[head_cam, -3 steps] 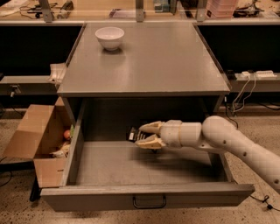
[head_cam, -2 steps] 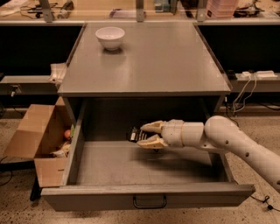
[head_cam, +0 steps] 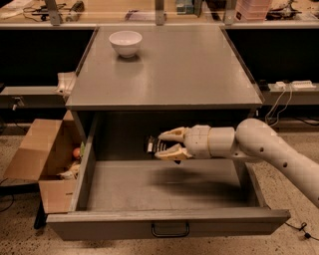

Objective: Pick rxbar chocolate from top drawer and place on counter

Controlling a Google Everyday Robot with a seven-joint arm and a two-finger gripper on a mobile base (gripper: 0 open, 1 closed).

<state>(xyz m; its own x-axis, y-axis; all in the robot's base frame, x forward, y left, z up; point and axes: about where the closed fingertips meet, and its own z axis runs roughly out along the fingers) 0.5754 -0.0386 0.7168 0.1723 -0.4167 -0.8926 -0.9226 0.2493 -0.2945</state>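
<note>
The rxbar chocolate (head_cam: 151, 144), a small black bar with white lettering, sits between the two pale fingers of my gripper (head_cam: 159, 146) at the back of the open top drawer (head_cam: 169, 223). The gripper is shut on the bar and holds it a little above the drawer floor, just under the counter's front edge. The arm reaches in from the right. The grey counter (head_cam: 174, 69) lies directly above.
A white bowl (head_cam: 125, 43) stands near the counter's back edge, left of centre. An open cardboard box (head_cam: 40, 162) with small items sits on the floor left of the drawer. A cluttered wooden workbench (head_cam: 119, 14) runs behind. Cables and a power strip (head_cam: 291, 85) are at the right.
The gripper and the bar have risen slightly from the drawer floor. The drawer and bowl have not moved.
</note>
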